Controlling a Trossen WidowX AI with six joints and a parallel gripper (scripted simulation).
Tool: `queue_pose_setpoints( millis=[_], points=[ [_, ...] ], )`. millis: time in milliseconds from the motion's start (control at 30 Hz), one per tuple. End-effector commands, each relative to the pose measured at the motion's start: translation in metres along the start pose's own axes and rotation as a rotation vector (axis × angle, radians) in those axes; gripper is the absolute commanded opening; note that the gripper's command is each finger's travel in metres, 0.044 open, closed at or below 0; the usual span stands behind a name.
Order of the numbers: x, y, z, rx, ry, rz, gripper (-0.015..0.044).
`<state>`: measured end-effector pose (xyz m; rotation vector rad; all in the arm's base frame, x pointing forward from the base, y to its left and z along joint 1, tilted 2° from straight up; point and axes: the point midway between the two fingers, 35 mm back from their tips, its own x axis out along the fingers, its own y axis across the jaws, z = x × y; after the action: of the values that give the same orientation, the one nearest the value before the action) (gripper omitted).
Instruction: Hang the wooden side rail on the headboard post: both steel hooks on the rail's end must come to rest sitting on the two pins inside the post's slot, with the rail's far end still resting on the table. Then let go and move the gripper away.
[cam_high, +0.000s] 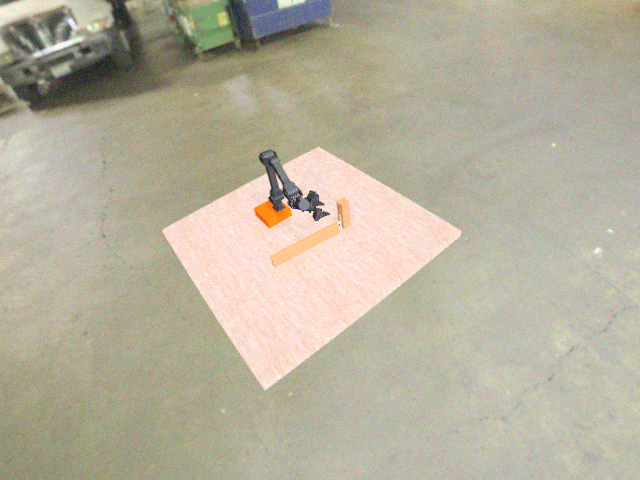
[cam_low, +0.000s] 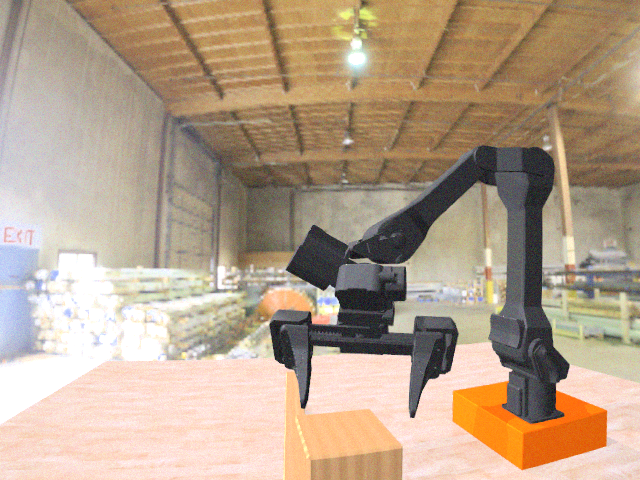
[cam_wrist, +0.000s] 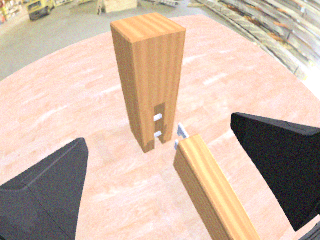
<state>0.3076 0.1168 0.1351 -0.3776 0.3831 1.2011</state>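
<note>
The rail (cam_high: 306, 244) (cam_low: 291, 423) (cam_wrist: 215, 192) was a long, straight, narrow piece of light orange-brown wood with fine grain along its length. 2 pale steel hooks (cam_wrist: 181, 132) stuck out from the end nearest the post. The post (cam_high: 343, 213) (cam_low: 356, 444) (cam_wrist: 152, 75) was a squared wooden block, upright on the pale pink, wood-grained table (cam_high: 310, 304) (cam_low: 155, 408) (cam_wrist: 95, 90). A dark slot was cut low in 1 of its faces, and 2 light pins (cam_wrist: 157, 117) showed inside it, 1 above the other.

The rail lay along the table, its hooked end just beside the post's slotted side. In the wrist view the hooks stood outside the slot, apart from the pins, so the rail was not hung.

The tool (cam_high: 325, 207) (cam_low: 357, 412) (cam_wrist: 160, 132) was spread about as wide as it went, with nothing held between its 2 black fingers. It hovered above the table on the arm's side of the rail and post, its fingertips pointing down and forward. The rail was beneath and ahead of it; in the wrist view the rail's hooked end and the post both appeared in the gap between the fingers, with the rail nearer the right edge of the picture. The arm (cam_high: 281, 178) (cam_low: 524, 248) reached out from an orange base block (cam_high: 268, 217) (cam_low: 563, 444).
</note>
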Motion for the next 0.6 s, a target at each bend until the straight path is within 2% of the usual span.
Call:
queue_pose_setpoints(
  millis=[0, 200, 567],
  points=[
    [0.001, 0.000, -0.002, 0.005, -0.001, 0.008, 0.0440],
    [0.002, -0.001, -0.002, 0.055, 0.015, 0.006, 0.0440],
    [0.007, -0.028, -0.009, 0.863, 0.257, -0.118, 0.0440]
  ],
)
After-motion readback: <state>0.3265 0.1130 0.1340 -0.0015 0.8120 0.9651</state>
